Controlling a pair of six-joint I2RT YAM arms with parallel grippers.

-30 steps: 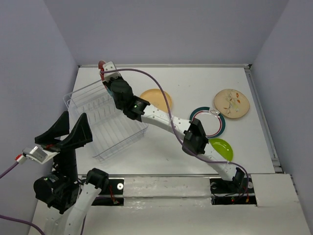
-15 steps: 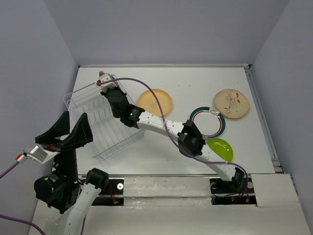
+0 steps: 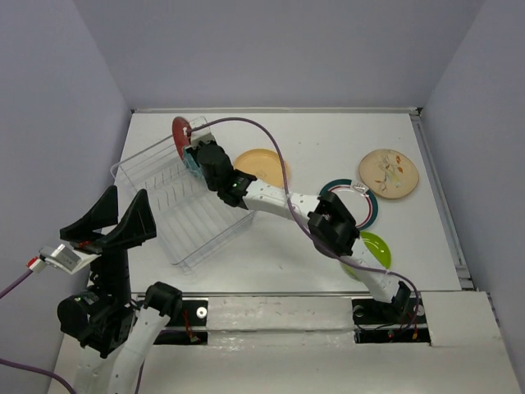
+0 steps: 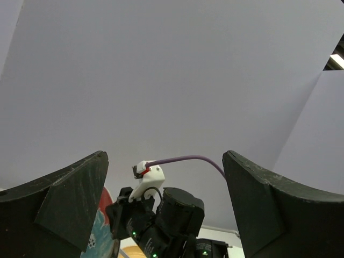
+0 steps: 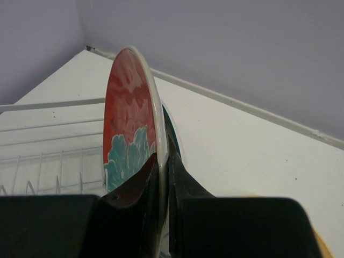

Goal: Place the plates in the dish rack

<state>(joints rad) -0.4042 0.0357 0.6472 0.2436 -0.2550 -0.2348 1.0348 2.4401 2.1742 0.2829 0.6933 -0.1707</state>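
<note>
My right gripper (image 3: 188, 148) is shut on the rim of the red plate with the teal flower (image 3: 180, 130), holding it on edge over the far corner of the dish rack (image 3: 184, 217). In the right wrist view the red plate (image 5: 126, 107) stands upright between my fingers (image 5: 164, 177), with rack wires (image 5: 54, 161) below left. On the table lie the orange-yellow plate (image 3: 262, 163), a teal-rimmed white plate (image 3: 365, 205), the lime green plate (image 3: 373, 246) and the beige speckled plate (image 3: 388, 173). My left gripper (image 3: 121, 220) is raised at the near left, open and empty (image 4: 164, 161).
The right arm (image 3: 279, 201) stretches across the table from the near right base, covering part of the orange and lime plates. Walls close in the table at the back and both sides. The rack sits slantwise at the left.
The right gripper has moved the red plate slightly right and nearer, and turned it so that its red face shows. The rack has shifted a little to the right. The left arm is still.
</note>
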